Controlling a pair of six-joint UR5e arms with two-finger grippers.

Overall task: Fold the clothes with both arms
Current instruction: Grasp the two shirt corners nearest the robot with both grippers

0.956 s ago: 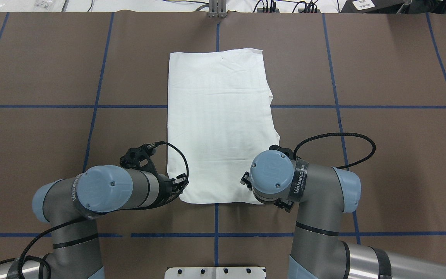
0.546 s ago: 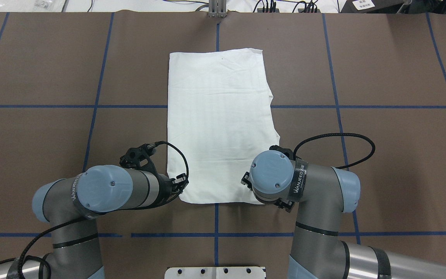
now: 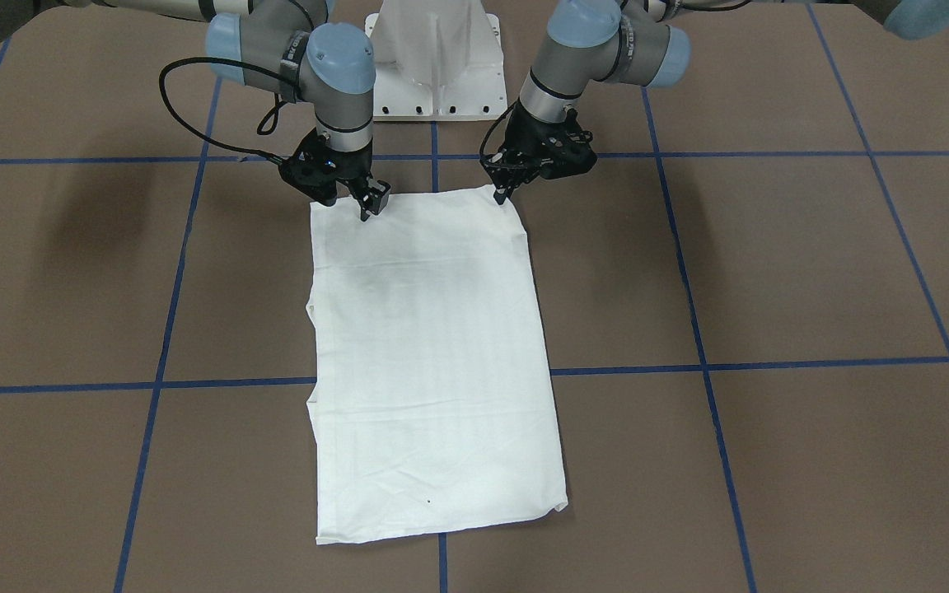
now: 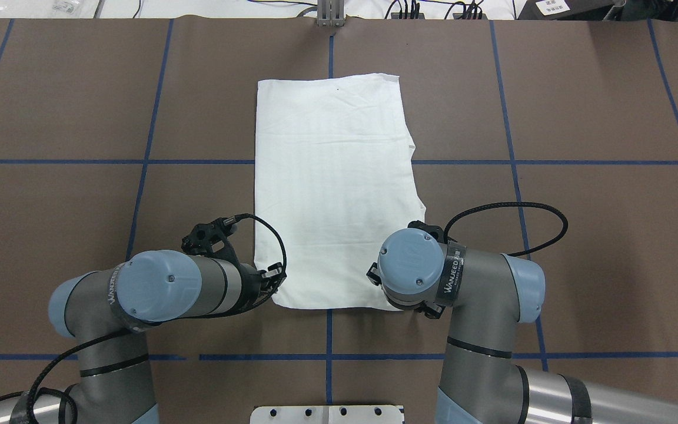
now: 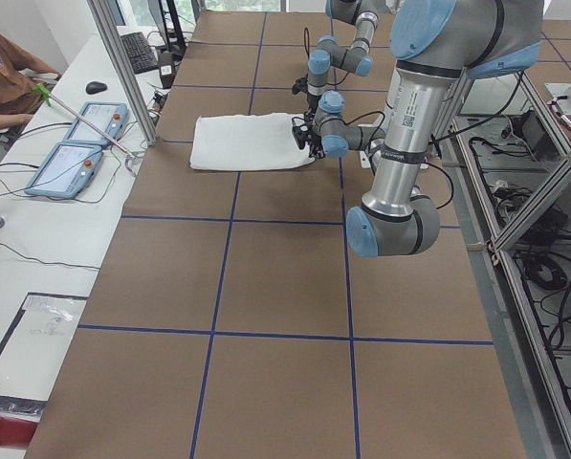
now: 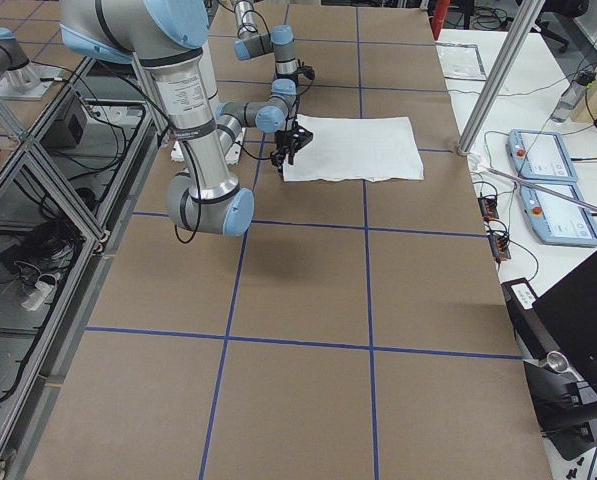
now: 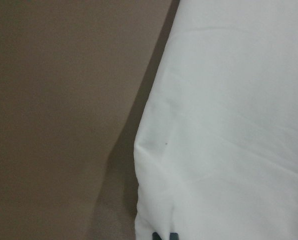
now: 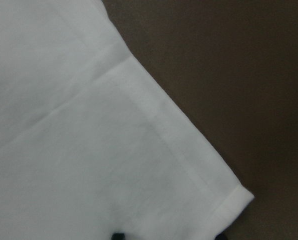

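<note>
Left end effector at folded shirt

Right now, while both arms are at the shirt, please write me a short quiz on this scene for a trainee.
1. True or false: the folded white shirt lies flat on the brown table as a long rectangle.
2. Where do the left gripper and the right gripper stand?
A. at the shirt's edge nearest the robot, one near each end
B. at the shirt's far edge
C. over bare table, far from the shirt
3. Fill in: the tape lines on the table are ____.

Key: 1 true; 2 A; 3 blue.
</note>
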